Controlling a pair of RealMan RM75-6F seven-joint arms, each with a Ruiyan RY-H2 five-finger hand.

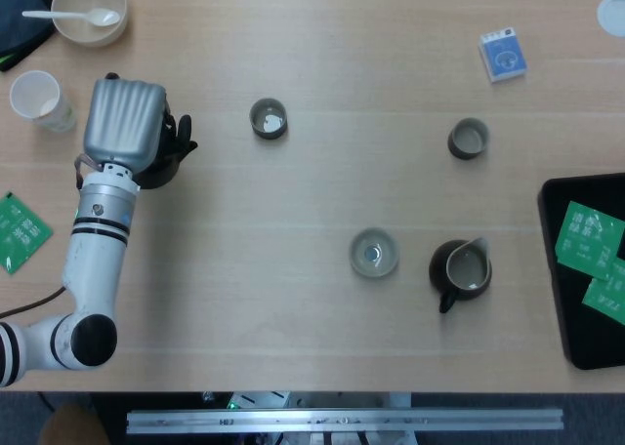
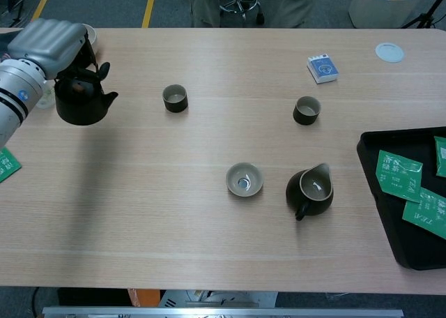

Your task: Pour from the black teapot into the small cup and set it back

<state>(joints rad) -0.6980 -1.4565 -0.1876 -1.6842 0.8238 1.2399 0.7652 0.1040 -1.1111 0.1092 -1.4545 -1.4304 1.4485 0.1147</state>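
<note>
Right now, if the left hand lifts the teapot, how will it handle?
Likely rigid and heavy for its size: the teapot looks like thick dark ceramic. Its glossy surface may slip in the left hand. Lifted from above, it could swing and spill at the spout.

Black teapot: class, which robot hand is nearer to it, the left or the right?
Left. The left robot hand is right on the black teapot, fingers around its handle at the table's left side. The right robot hand appears in neither view.

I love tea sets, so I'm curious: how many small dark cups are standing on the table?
2. One dark cup stands right of the black teapot; the other dark cup stands further right, below the blue box. None seem hidden.
</note>
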